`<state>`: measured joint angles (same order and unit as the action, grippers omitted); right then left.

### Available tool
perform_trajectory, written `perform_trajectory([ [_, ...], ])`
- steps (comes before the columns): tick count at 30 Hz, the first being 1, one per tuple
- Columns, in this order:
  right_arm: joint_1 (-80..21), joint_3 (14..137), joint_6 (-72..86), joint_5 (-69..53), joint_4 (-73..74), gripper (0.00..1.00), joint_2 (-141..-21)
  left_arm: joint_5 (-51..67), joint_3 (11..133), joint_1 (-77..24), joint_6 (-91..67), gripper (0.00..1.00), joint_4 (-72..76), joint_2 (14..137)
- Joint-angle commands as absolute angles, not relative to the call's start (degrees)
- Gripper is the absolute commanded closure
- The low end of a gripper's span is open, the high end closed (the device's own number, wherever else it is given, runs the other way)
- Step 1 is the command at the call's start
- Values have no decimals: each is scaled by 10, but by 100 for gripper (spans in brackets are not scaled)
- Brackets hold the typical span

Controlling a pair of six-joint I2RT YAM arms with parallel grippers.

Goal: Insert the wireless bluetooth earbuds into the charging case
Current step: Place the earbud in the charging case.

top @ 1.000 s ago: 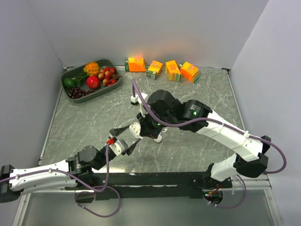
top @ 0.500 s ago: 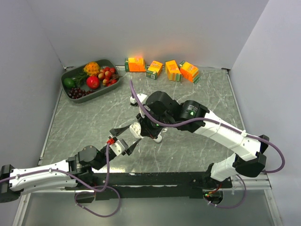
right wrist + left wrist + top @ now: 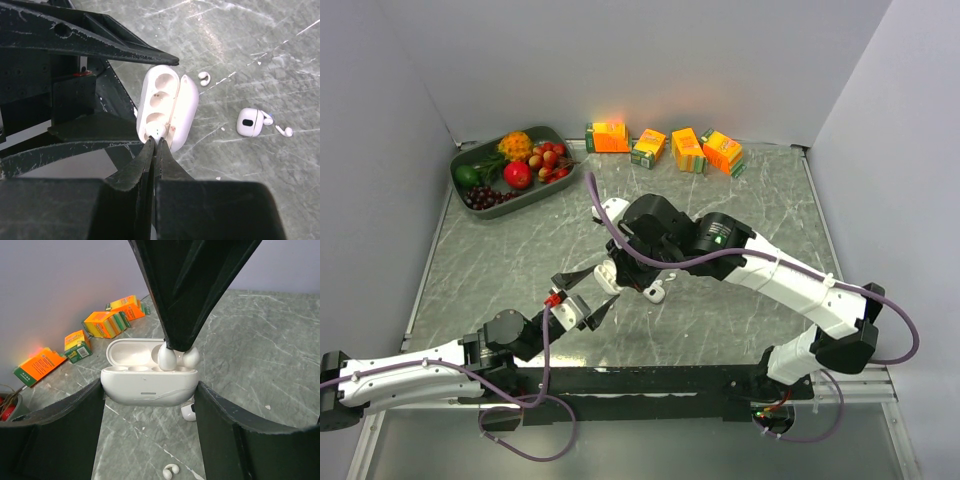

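Note:
The white charging case (image 3: 150,385) is open, its lid tipped back, and sits squeezed between the two fingers of my left gripper (image 3: 150,392) well above the table. It also shows in the top view (image 3: 607,273). My right gripper (image 3: 155,141) comes down from above and is shut on a tiny white earbud (image 3: 157,131). It holds the earbud at the end well of the case (image 3: 170,107). In the left wrist view this earbud (image 3: 167,358) rests on the case's right side. A second earbud (image 3: 170,471) lies loose on the table below the case, and it shows in the right wrist view (image 3: 203,76).
A smaller white earbud case (image 3: 249,122) with a stemmed earbud (image 3: 285,131) beside it lies on the marble table near the held case. A green fruit tray (image 3: 470,160) stands at the back left. Several orange juice cartons (image 3: 665,147) line the back wall.
My right arm has shifted left and towards the case, bringing the earbud onto the case's end well. The left arm and the case have stayed put.

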<state>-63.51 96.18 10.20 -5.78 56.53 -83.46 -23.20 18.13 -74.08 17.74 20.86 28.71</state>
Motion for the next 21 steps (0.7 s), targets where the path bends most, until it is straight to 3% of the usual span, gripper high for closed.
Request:
perform_trajectory([
  [1,-635,965,112,-51,551,100,-846,-223,206,-744,167,99,220,279],
  [19,-636,984,118,-42,553,100,-860,-229,200,-744,162,99,220,272],
  [21,-635,985,119,-42,555,91,-860,-229,200,-744,163,99,220,273],
])
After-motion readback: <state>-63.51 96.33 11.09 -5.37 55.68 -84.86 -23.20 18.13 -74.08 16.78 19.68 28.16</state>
